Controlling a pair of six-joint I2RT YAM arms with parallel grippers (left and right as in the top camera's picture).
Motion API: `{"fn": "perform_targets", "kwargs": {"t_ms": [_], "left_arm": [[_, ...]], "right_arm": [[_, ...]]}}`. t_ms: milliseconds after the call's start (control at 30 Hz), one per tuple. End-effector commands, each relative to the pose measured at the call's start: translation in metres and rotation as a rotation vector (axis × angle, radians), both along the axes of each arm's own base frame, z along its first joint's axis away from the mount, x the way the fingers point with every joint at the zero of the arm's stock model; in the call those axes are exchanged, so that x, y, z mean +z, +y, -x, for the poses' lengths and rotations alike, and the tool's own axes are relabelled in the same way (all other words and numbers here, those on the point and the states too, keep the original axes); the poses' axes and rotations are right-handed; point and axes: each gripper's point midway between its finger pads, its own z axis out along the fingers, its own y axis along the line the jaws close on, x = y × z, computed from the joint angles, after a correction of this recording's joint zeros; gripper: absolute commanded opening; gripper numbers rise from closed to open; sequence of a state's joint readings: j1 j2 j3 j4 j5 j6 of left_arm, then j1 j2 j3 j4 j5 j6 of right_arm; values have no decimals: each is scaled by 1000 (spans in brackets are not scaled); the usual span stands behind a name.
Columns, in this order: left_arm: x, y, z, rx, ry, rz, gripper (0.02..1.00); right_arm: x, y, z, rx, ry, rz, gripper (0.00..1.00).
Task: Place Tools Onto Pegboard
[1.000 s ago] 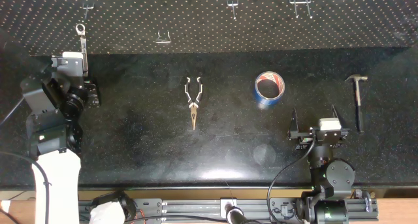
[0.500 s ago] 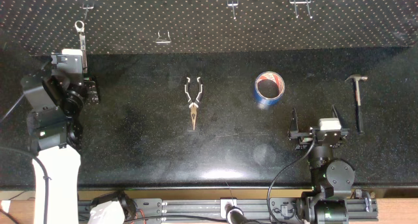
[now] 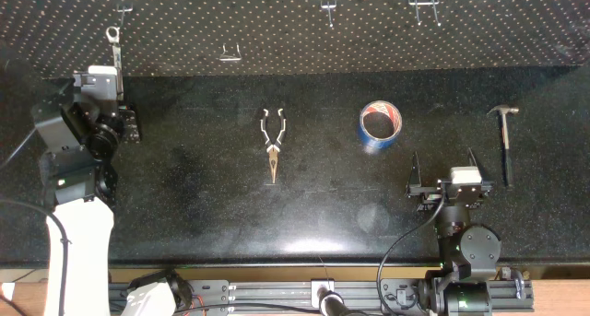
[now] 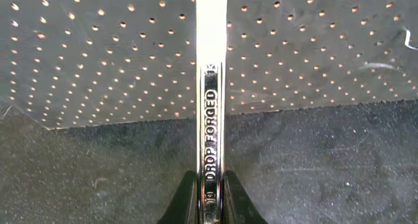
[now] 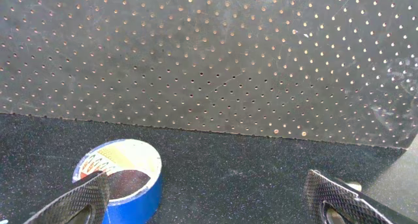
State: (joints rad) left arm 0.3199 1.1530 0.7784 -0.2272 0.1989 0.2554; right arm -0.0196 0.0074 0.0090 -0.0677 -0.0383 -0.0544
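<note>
Pegboard (image 3: 277, 21) spans top of frame. Left gripper (image 3: 117, 75), upper left, is clenched on combination wrench (image 3: 113, 44) — ring end has crept up frame over last second, now near hook (image 3: 121, 12), just below it. Hanging looks close, not yet done. Right gripper (image 3: 445, 171) is splayed wide at lower right. Tape roll (image 3: 373, 143), hammer (image 3: 505, 146), pliers (image 3: 273, 148) lie on worktop (image 3: 203, 196) — untouched.

One wrench (image 3: 113, 41), one pliers (image 3: 272, 136), one tape (image 3: 371, 143) and one hammer (image 3: 505, 146): four tools. One pegboard (image 3: 277, 21) carries four hooks (image 3: 230, 51). One table (image 3: 203, 196) bears two arms, the left arm (image 3: 74, 196) and the right arm (image 3: 466, 242).
</note>
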Motion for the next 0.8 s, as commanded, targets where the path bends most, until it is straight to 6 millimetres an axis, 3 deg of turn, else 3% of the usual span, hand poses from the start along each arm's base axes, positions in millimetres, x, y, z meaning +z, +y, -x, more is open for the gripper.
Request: {"fn": "perform_targets", "kwargs": {"t_ms": [33, 533, 800], "left_arm": [[1, 2, -3, 14, -11, 6, 29], [-8, 4, -11, 11, -2, 11, 27], [16, 4, 3, 32, -45, -17, 29]], "right_arm": [[-2, -2, 0, -8, 1, 3, 976], [-2, -2, 0, -8, 1, 3, 974], [-2, -2, 0, -8, 1, 3, 976]]}}
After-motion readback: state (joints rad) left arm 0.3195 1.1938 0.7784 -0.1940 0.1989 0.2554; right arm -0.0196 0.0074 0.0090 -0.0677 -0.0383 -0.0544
